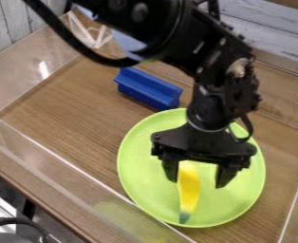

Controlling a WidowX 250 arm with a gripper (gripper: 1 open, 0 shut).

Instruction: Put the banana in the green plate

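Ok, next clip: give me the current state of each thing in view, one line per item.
banana: lying in the plate, not gripped, dark tip toward the near rim.
green plate: flat on the table, holding the banana.
gripper: open, pointing down, fingers spread either side of the banana's upper end.
blue block: resting on the table behind the plate, untouched.
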